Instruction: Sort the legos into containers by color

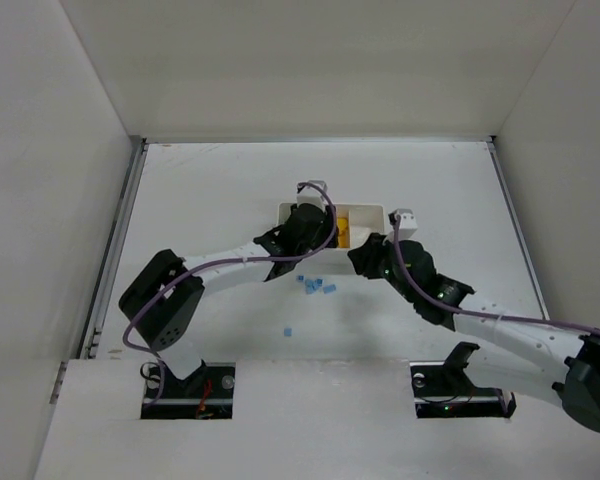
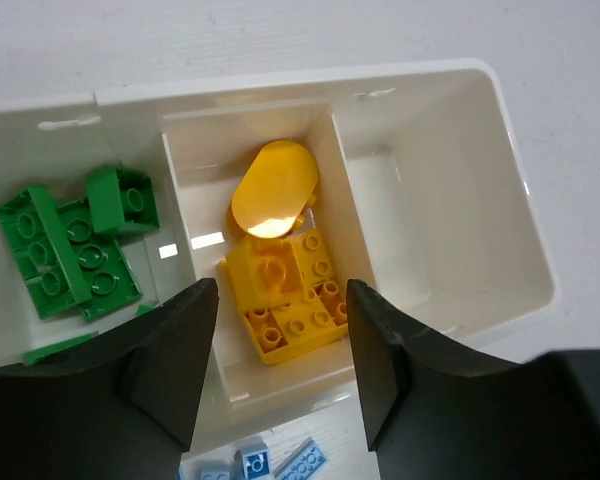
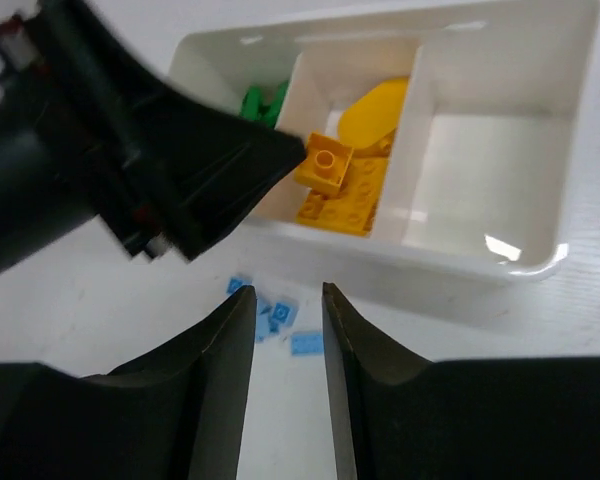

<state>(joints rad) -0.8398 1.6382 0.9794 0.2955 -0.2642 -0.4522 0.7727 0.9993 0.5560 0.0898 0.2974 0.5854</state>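
- Left gripper (image 2: 280, 375) hangs with its jaws parted and empty above the tray's (image 2: 525, 215) middle bay, over the yellow bricks (image 2: 285, 295); green bricks (image 2: 70, 245) sit in the next bay.
- Right gripper (image 3: 280, 335) is slightly parted and holds nothing.
- Blue bricks (image 3: 275, 315) lie on the table (image 3: 110, 310) just before the tray. They look tiny, light, hard and probably slippery, so pinch one across its short sides.

The top camera looks down from far behind the arms. Both wrist cameras sit close, sharing the shallow white three-compartment plastic tray (image 2: 435, 215) (image 3: 495, 165) in their upper frame.

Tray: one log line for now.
greens, yellows in tray | blues on table | left tool open over yellows | right tool open by blues
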